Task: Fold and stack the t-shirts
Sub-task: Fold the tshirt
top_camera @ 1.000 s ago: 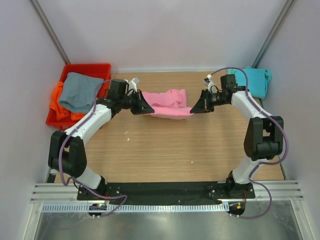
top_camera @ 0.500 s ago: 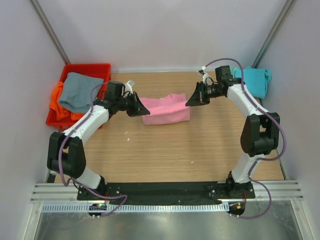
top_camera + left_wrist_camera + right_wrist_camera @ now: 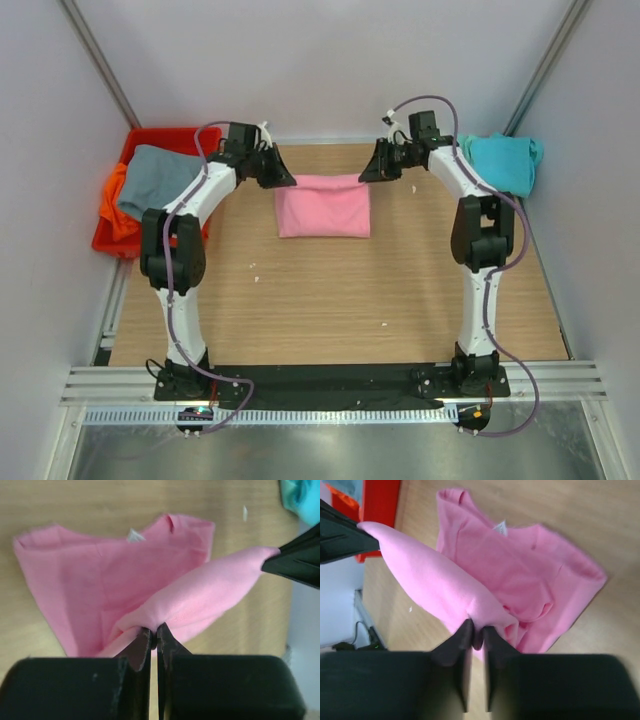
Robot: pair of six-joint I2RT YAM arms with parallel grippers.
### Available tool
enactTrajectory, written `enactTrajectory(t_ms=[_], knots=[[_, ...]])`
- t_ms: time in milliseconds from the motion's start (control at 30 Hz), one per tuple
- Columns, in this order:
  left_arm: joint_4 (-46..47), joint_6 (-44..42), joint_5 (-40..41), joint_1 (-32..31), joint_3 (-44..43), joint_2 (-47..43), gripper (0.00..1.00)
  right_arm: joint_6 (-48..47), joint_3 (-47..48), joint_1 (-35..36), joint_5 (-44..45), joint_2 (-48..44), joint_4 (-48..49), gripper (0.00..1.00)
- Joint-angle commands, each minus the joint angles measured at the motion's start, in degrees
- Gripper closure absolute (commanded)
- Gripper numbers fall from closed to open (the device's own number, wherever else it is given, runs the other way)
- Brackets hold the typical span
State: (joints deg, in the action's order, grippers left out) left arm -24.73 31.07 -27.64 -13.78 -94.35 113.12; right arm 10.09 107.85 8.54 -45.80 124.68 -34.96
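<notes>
Overhead view of a wooden tabletop with two robot arms reaching to the upper middle of the frame. A pink t-shirt lies there as a rough rectangle, its long axis running left to right. The left claw grips its upper left corner and the right claw its upper right corner. Both wrist views show the jaws pinched tight on a bunched fold of pink cloth.

The held edge stretches between the two claws like a short, slack ridge, lifted a little off the layer below. The rest of the shirt spreads from that edge toward the bottom of the frame. Each arm is equally close to its own end, so neither has the advantage. The fold seems partly done, and the next move likely turns on carrying or laying this edge evenly, both ends together.

A teal t-shirt sits bunched in the upper right, well apart from the pink one. In the upper left, a grey t-shirt drapes over a red bin, with an orange t-shirt under it.
</notes>
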Motion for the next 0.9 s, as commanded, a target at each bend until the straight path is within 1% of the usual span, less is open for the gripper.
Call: enactTrajectory(t_ms=[0,33,67,100,133,200,233,267,333,367,433,467,533,633,700,867], knots=[[-1.5,-4.7,8.3,0.6,-10.7,5.7,0.99,0.5,12.1,0.1,4.9,5.8,5.9,0.73],[-2.5,-5.7,12.0,0.2,-12.4,6.8,0.93,1.5,14.5,0.1,5.1,7.7,5.9,0.58],[-3.6,-7.1,15.2,-0.4,-15.2,7.5,0.70,2.2,17.7,0.0,5.1,9.8,6.0,0.54],[-4.8,-9.3,18.0,-1.0,-15.9,7.4,0.63,3.3,18.0,-0.3,5.1,9.7,6.7,0.50],[-5.3,-9.4,19.5,-1.5,-16.0,6.9,0.58,4.5,17.3,-0.3,4.8,9.0,9.1,0.40],[-4.6,-9.1,18.7,-1.6,-13.9,3.1,0.53,5.6,11.8,-0.4,5.4,4.1,11.8,0.38],[-2.7,-8.7,18.3,-1.5,-12.3,1.1,0.51,5.3,9.4,-0.4,5.9,2.2,13.7,0.36],[-1.5,-8.5,17.5,-1.6,-8.6,-2.3,0.44,4.2,5.0,-0.4,6.2,-1.6,14.1,0.35],[2.4,-7.6,16.0,-1.5,-3.2,-5.8,0.37,2.1,-0.1,-0.4,7.0,-4.3,13.6,0.34],[3.4,-7.4,13.5,-1.5,-1.8,-7.7,0.36,1.1,-1.0,-0.4,7.0,-5.4,12.7,0.34],[5.3,-7.2,10.7,-1.5,0.6,-8.1,0.36,-0.5,-3.3,-0.4,6.9,-5.7,9.8,0.34],[5.8,-7.3,7.8,-1.5,0.9,-7.3,0.36,-1.7,-3.7,-0.5,6.6,-5.4,8.9,0.34],[6.4,-7.3,5.6,-1.5,0.7,-5.5,0.36,-2.3,-3.9,-1.1,5.2,-3.5,6.9,0.34],[6.6,-7.3,1.6,-1.6,0.0,-1.7,0.37,-0.2,-3.8,-2.4,2.4,0.7,6.7,0.34],[7.1,-6.4,-1.3,-1.6,0.0,0.9,0.37,3.1,-3.7,-3.7,-0.3,4.3,8.1,0.34],[7.7,-5.6,-3.6,-2.0,-0.2,4.7,0.37,5.3,-2.1,-5.3,-3.3,9.3,10.2,0.34]])
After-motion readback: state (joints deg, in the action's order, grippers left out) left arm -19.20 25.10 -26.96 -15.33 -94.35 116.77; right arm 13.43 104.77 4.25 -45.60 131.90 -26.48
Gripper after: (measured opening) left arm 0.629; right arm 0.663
